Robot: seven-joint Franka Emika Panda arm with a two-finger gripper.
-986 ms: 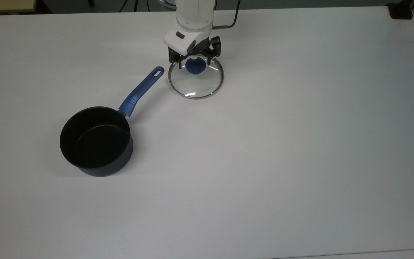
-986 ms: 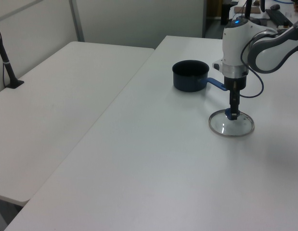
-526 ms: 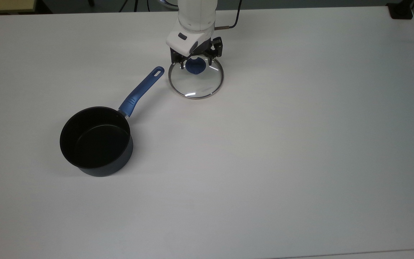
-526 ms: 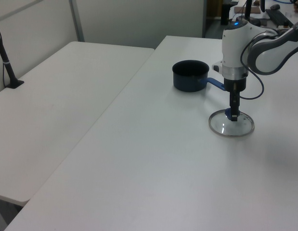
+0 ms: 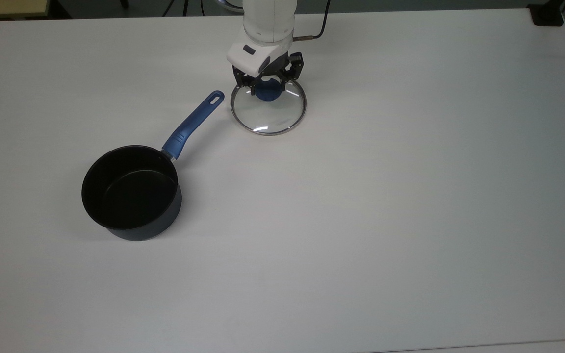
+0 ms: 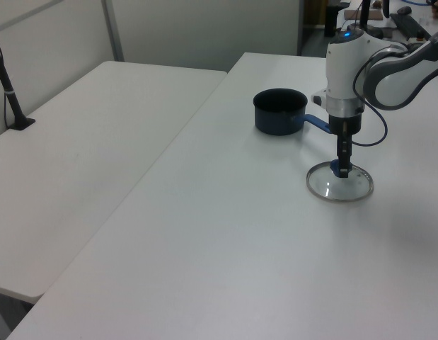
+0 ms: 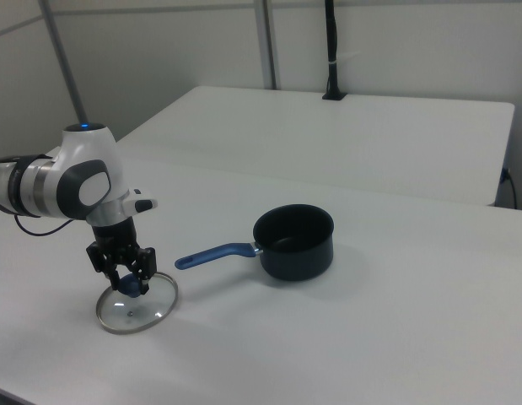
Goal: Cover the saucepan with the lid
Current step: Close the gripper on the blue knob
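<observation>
White table [image 5: 410, 206] carries the whole scene, and in the left view a second white table [image 6: 84, 156] stands beside it, with grey partition walls behind. In the right view a black pole [image 7: 331, 51] rises from the far table.

The lid [image 5: 268, 110] lies flat on the table, near the top view's upper middle. It is a clear glass disc with a steel rim, and its blue knob [image 5: 267, 92] sits in the centre. The arm [image 5: 269, 24] comes down from the top view's upper edge, and the gripper [image 5: 267, 86] points straight down over the knob. Its two black fingers [image 7: 139, 263] stand on either side of the knob, low around it. They already press the knob. The lid's rim rests on the table all around, as far as the right view shows.

The saucepan [image 5: 133, 193] stands upright on the table, well apart from the lid, toward the top view's lower left. It is black inside and has nothing in it. Its blue handle [image 5: 193, 125] points toward the top view's upper right, and the end with the oval hole is near the lid's rim but does not touch it. In the left view the pan is behind the arm; in the right view it stands to the right view's right of the lid.
</observation>
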